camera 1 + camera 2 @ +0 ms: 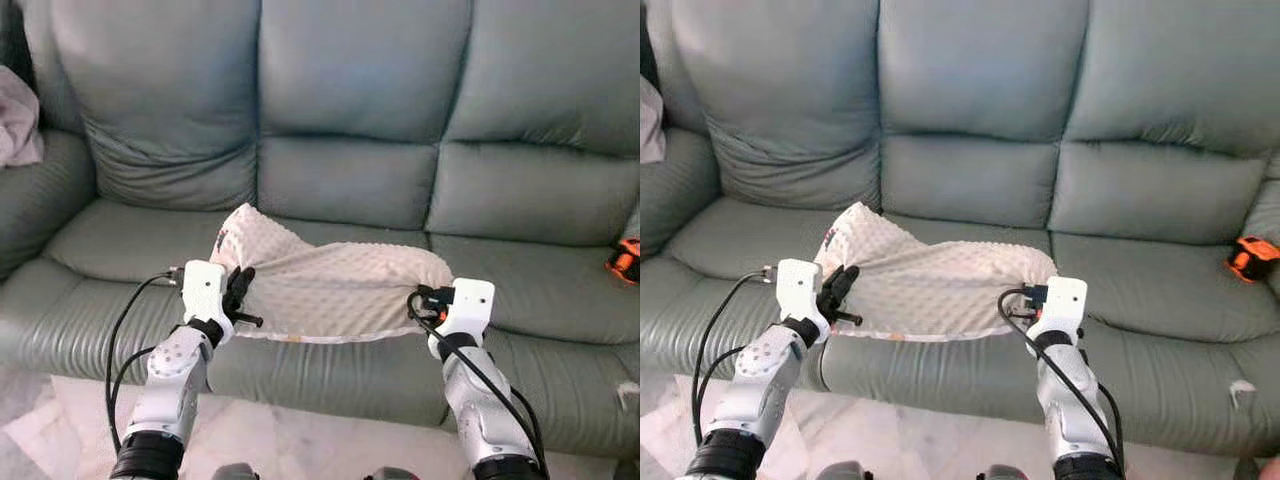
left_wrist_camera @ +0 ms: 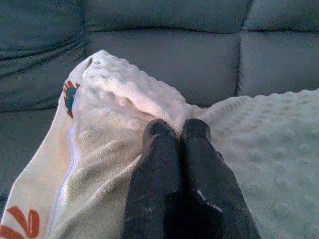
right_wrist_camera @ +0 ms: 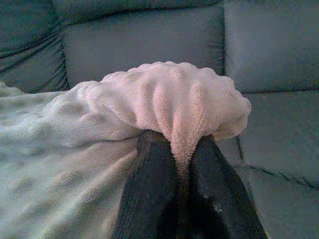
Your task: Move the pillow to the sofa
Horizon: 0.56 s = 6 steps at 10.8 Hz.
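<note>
Left eye view: at centre frame, a cream dimpled pillow [image 1: 335, 280] held just above the front edge of the grey-green sofa [image 1: 350, 120] seat, stretched between both arms. At lower left, left claw [image 1: 240, 293] pressed into the pillow's left end; at lower right, right claw [image 1: 428, 300] at the right end, its fingers partly hidden by its own cable. At the far left edge, a pinkish cloth [image 1: 18, 115] on the sofa arm. At the right edge, an orange object [image 1: 625, 260] on the seat, too small to identify.

Right eye view: same scene; orange object fully inside the frame here, pink cloth cut down to a sliver at upper left.

Left wrist view: two black fingers [image 2: 159, 169] side by side with no gap showing, resting on the pillow fabric at lower centre; whether fabric is pinched, cannot tell. Along the pillow's edge at left, orange and teal printed marks, no readable writing.

Right wrist view: both black fingers [image 3: 154, 189] clamped on a bunched fold of pillow plush rising between them at centre, sofa back behind.
</note>
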Available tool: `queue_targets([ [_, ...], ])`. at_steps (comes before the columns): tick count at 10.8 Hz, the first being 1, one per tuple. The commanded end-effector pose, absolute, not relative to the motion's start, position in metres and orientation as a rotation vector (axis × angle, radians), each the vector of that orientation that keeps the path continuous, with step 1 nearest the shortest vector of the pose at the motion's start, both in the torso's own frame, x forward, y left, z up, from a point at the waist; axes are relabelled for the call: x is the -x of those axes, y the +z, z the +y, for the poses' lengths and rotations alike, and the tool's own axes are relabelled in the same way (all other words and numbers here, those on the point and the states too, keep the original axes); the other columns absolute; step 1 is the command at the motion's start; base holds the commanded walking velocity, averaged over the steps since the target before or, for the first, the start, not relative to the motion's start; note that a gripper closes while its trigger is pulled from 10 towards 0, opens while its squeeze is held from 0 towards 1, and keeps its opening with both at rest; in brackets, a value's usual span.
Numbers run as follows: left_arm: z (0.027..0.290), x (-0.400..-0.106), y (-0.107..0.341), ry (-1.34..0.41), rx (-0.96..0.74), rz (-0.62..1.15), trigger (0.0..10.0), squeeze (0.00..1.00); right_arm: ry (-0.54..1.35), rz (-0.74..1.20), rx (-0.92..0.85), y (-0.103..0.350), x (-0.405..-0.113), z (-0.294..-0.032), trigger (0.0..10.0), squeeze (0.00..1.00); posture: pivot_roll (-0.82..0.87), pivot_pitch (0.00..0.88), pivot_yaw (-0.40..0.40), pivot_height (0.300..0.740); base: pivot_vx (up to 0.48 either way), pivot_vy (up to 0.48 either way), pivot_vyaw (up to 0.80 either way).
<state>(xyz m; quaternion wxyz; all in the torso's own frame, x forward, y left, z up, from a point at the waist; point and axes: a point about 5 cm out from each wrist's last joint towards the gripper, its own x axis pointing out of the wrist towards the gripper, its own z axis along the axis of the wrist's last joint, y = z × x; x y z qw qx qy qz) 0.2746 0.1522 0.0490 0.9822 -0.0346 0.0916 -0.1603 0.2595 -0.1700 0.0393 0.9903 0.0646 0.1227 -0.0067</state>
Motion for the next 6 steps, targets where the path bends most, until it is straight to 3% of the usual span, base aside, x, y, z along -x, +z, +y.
queue_targets([
  [1,0.1511,-0.2746,0.0501,-0.326,0.060,0.181,10.0,0.00,-0.014,0.218,-0.119,0.0456,-0.2625,-0.1713,10.0,0.00,-0.04,0.000,0.008,0.740,0.000,0.000,0.00],
  [5,0.1480,-0.2738,0.0511,-0.340,0.074,0.171,10.0,0.00,-0.018,0.219,-0.119,0.0460,-0.2622,-0.1717,10.0,0.00,-0.04,0.000,0.009,0.740,0.000,0.000,0.00],
  [6,0.1477,-0.2732,0.0516,-0.346,0.077,0.170,10.0,0.00,-0.020,0.220,-0.119,0.0456,-0.2615,-0.1720,10.0,0.00,-0.04,0.000,0.010,0.740,0.262,0.000,0.00],
])
